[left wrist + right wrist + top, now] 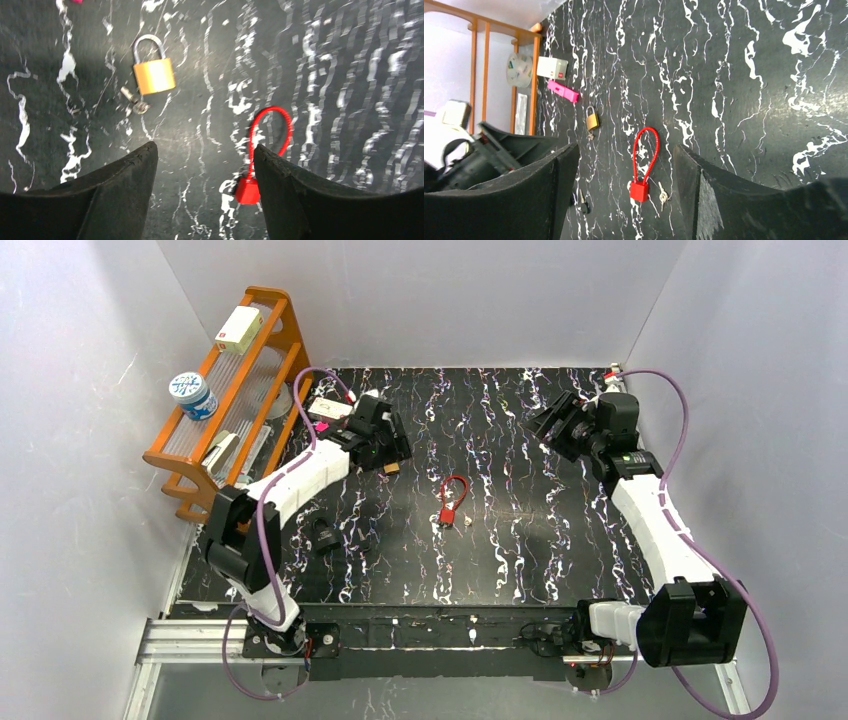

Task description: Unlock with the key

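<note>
Tabletop (520,540) around the red cable lock (453,498) is open; rack (288,340) flanks left.

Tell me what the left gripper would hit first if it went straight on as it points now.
The left gripper would probably meet bare table first, between the padlock and the red lock; depth is unclear.

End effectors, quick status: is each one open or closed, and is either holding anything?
Left end effector: open, holding nothing.
Right end effector: open, holding nothing.
</note>
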Available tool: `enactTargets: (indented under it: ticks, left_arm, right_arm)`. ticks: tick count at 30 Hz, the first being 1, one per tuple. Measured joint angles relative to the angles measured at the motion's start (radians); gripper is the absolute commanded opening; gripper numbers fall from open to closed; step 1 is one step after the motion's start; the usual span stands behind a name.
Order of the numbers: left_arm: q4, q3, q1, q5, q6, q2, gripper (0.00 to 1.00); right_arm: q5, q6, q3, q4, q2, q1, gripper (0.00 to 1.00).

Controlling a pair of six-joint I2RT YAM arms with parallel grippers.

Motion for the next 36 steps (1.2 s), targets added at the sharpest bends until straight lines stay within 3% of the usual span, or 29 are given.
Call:
enactTargets:
  ticks: [7,10,14,36]
  left_arm:
    - [-0.067,-0.026,-0.016,-0.107,0.005,0.099,0.62]
    - [-0.102,0.032,-0.013,-0.14,0.023,0.184,0.52]
    - [-0.116,0.072,-0.008,-0.161,0.035,0.274,0.47]
    - [-0.128,0.089,-0.008,-0.211,0.022,0.346,0.45]
  right_arm:
    - [-0.039,-0.011,-0.019,-0.016,0.067,0.01,0.7]
    - [-0.045,-0.017,-0.036,-0.021,0.083,0.012,0.68]
    - [-0.052,-0.018,-0.051,-0.033,0.089,0.013,0.66]
    - [-0.047,-0.03,-0.054,-0.033,0.095,0.013,0.64]
